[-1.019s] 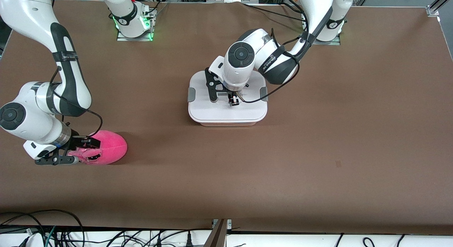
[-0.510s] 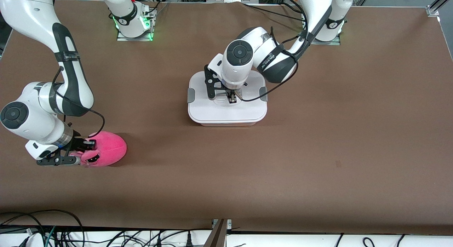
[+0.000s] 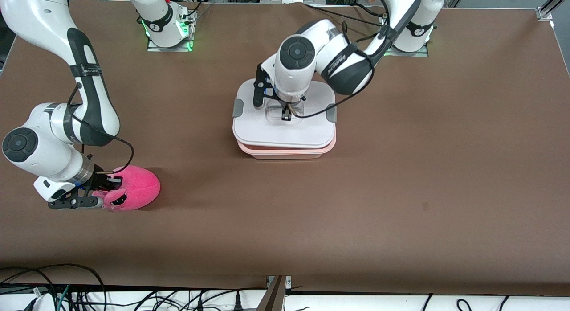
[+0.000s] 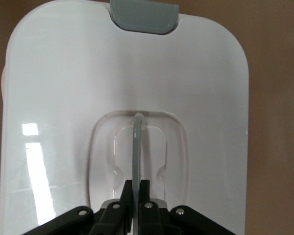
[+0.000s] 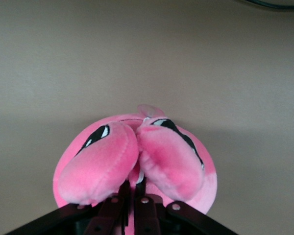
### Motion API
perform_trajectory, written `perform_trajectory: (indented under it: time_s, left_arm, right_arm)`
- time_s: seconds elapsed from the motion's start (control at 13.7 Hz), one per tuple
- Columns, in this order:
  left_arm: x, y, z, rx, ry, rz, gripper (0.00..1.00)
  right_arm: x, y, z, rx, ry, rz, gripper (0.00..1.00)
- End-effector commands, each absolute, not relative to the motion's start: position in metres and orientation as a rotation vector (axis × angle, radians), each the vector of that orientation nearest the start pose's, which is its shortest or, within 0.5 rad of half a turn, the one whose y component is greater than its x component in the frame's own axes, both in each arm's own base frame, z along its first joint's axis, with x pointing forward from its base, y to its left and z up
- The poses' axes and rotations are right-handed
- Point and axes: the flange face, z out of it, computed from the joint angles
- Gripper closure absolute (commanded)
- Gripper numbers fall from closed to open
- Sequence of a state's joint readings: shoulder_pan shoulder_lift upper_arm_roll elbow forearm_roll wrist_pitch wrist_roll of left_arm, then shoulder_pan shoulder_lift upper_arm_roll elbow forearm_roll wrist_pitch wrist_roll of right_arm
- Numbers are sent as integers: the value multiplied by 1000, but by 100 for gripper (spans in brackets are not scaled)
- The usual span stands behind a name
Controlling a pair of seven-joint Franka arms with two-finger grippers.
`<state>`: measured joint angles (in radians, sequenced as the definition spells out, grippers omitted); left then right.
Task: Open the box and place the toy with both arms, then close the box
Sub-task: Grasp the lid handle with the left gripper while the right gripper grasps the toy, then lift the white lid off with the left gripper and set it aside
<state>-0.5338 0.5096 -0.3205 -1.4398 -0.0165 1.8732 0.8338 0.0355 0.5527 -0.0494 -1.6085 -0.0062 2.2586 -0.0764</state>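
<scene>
A: Front view?
B: Upper centre: left gripper pinching clear handle, white lid raised off pink tub. Lower left: right gripper pinching toy on table.
A: Wrists?
B: Left: fingers clamped on handle, bottom centre. Right: toy pinched, lower centre.

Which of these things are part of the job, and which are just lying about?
Part of the job:
- box, pink tub
- lid, lifted by the left gripper
- toy, pinched by the right gripper

Just lying about:
- cables along the table edge
</scene>
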Motion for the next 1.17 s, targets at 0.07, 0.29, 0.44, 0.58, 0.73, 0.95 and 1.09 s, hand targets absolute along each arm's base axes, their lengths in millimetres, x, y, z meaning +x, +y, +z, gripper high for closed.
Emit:
perform_trajectory:
  time_s: [0.07,0.29,0.44,0.58,0.73,0.95,1.09]
  left_arm:
    - [501,-445,456,-2271,2383,138,100]
    - [545,-370,478,-2416,2401,186,100]
    - [574,-311,475,-2462,2502,187,100]
    - [585,-262,467,-2429,2596,299,100]
    - [593,-214,460,-2384,2658,399,100]
    - [611,-144,440,-2358,2663,468,100]
    - [614,-126,434,-2340,2688,497,100]
  right_arm:
    - [686,19,372,-3127,-148,-78,100]
    - [672,59,420,-3099,-265,58,100]
    - [665,95,448,-3063,-366,126,100]
    - [654,144,460,-3018,-490,152,100]
    - [639,191,467,-2981,-627,162,100]
    - [600,283,479,-2932,-905,146,100]
    - [578,322,480,-2926,-1034,154,100]
